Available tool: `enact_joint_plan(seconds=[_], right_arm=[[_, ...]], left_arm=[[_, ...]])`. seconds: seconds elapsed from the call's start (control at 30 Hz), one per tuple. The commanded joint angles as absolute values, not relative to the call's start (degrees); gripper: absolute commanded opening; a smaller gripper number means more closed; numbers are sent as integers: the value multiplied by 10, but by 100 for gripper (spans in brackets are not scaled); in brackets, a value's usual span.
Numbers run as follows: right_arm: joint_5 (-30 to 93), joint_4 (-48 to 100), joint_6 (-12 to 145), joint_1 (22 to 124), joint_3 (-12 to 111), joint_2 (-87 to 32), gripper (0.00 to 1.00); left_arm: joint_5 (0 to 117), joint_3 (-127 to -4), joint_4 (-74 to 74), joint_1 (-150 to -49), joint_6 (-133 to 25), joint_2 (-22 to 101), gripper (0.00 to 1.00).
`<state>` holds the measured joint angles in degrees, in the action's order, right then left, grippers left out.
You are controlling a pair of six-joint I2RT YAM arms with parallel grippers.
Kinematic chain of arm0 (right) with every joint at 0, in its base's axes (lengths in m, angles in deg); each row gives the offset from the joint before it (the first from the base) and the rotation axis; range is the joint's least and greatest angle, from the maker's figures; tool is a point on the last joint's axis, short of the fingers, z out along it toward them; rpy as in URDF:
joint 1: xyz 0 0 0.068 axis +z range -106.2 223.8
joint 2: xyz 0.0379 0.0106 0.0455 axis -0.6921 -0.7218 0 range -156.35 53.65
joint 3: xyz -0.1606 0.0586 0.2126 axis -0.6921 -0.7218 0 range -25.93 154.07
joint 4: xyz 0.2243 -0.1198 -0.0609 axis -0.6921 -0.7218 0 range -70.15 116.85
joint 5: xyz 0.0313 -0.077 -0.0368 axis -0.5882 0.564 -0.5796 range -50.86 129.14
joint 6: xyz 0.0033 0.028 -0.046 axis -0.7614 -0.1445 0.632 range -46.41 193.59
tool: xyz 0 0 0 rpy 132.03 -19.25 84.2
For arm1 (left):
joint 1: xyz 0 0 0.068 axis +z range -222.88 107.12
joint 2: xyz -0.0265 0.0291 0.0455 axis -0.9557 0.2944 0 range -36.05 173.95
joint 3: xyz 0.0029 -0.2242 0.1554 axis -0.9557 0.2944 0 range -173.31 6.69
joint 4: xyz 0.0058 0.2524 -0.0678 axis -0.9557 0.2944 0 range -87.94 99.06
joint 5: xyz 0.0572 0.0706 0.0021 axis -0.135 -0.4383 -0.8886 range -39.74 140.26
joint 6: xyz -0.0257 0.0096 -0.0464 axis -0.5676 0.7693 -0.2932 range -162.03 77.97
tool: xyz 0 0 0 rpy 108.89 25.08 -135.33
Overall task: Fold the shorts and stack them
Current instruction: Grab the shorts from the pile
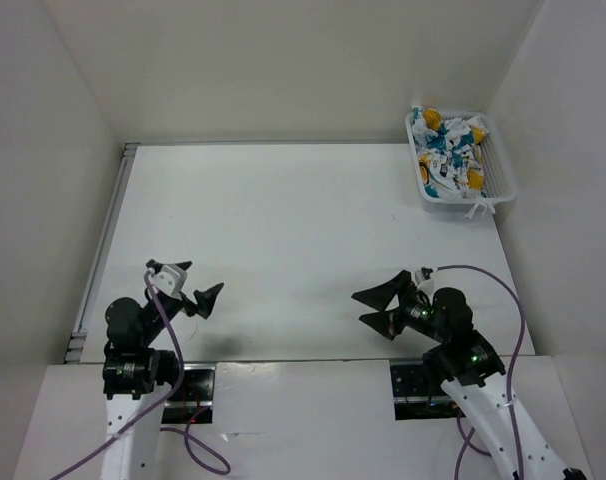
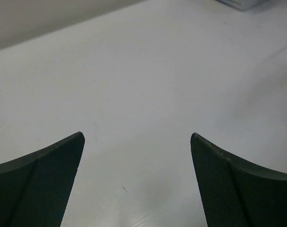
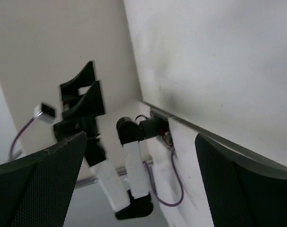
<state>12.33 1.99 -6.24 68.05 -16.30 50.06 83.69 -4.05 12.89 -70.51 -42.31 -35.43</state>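
Note:
The shorts (image 1: 450, 152), white with teal, yellow-orange and black print, lie crumpled in a white mesh basket (image 1: 495, 188) at the table's far right corner. My left gripper (image 1: 199, 285) is open and empty, well above the near left of the table; its wrist view (image 2: 138, 137) shows only bare white table between the fingers. My right gripper (image 1: 367, 308) is open and empty near the front edge, right of centre, turned to the left. Its wrist view (image 3: 139, 139) looks across at the left arm (image 3: 82, 101). Both grippers are far from the shorts.
White walls enclose the table at the back and both sides. A metal rail (image 1: 103, 235) runs along the left edge. Purple cables (image 1: 503, 300) loop from both arms near the front edge. A corner of the basket (image 2: 243, 4) shows at the top of the left wrist view.

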Motion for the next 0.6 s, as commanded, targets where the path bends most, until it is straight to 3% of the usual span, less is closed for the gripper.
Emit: enact_joint_plan(seconds=[0.0, 0.13, 0.17, 0.23, 0.4, 0.57], right_arm=[[201, 37, 26, 686, -20, 394, 100], [319, -77, 207, 686, 241, 70, 100], [415, -138, 241, 686, 351, -47, 100], [516, -173, 323, 668, 487, -138, 100], [585, -100, 438, 445, 612, -330, 100], [610, -94, 498, 377, 678, -436, 100]], left_arm=[[751, -151, 140, -707, -420, -325, 99], [734, -267, 273, -707, -420, -169, 99], [739, -294, 311, -707, -420, -94, 99], [732, -377, 340, -707, -420, 21, 99], [726, -513, 462, -724, -420, 186, 99], [726, -533, 467, -738, -420, 207, 99]])
